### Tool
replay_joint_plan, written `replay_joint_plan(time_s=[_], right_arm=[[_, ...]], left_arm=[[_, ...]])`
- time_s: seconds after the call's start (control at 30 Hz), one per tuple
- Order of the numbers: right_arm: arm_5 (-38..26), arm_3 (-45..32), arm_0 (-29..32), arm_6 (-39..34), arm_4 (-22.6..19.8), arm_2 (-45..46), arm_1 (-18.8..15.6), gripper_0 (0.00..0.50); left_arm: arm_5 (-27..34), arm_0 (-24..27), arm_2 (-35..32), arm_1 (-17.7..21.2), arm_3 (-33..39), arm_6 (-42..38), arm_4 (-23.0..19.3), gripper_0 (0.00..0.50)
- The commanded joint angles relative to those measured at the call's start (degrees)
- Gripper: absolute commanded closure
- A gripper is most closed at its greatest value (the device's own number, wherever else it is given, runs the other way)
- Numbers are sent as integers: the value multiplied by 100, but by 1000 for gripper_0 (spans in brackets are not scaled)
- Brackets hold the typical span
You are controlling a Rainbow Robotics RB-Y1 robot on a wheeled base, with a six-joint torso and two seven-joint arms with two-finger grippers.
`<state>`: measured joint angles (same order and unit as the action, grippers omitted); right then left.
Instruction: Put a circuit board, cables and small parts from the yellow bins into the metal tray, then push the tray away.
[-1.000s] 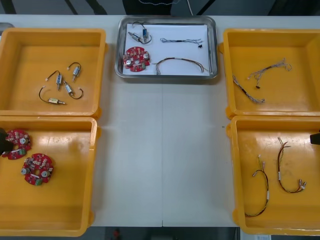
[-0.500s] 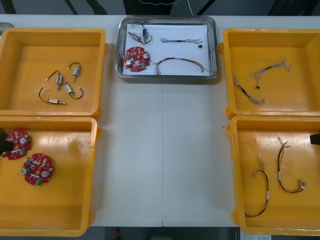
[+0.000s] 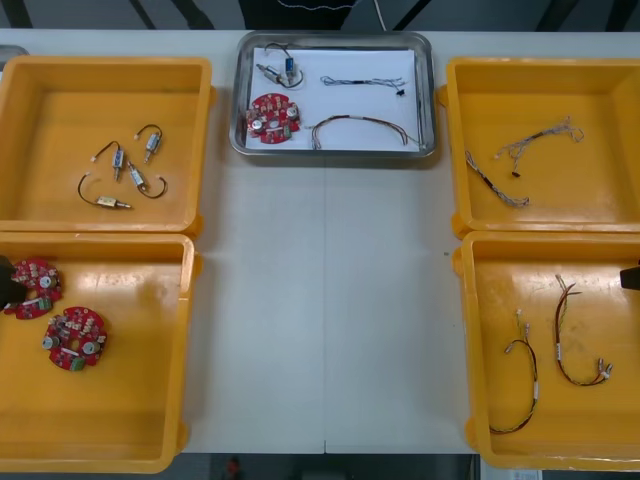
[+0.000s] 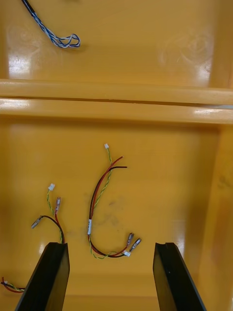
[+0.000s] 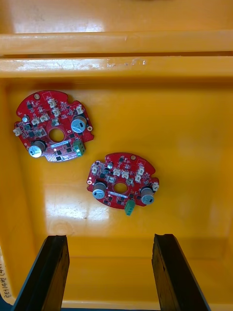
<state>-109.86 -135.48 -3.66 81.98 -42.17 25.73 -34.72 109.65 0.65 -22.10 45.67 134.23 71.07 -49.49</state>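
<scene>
The left hand (image 5: pixel 110 238) and the right hand (image 4: pixel 110 245) are being held wide open and empty over the near yellow bins (image 3: pixel 100 462), while the metal tray (image 3: pixel 333 38), with a circuit board (image 3: pixel 273 117) and cables (image 3: pixel 362 125) in it, is resting at the counter's (image 3: pixel 325 300) far edge.

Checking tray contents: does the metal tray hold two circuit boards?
No, the metal tray holds a single red circuit board, lying toward its left side.

This looks like an electronics workshop or assembly lab. A plain light table (image 3: pixel 325 330) carries yellow bins (image 3: pixel 60 100) that sort red boards (image 3: pixel 75 338), cables (image 3: pixel 575 335) and small metal parts (image 3: pixel 120 170) by kind. A tray (image 3: pixel 425 90) between the far bins holds one set of them.
</scene>
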Motion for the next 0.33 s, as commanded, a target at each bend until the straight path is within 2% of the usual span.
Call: replay_joint_plan(time_s=[0.03, 0.33], right_arm=[[-14, -23, 94, -103, -46, 187, -220, 0], [-14, -23, 94, -103, -46, 187, -220, 0]], left_arm=[[35, -144, -181, 232, 148, 364, -43, 0], [35, -144, -181, 232, 148, 364, -43, 0]])
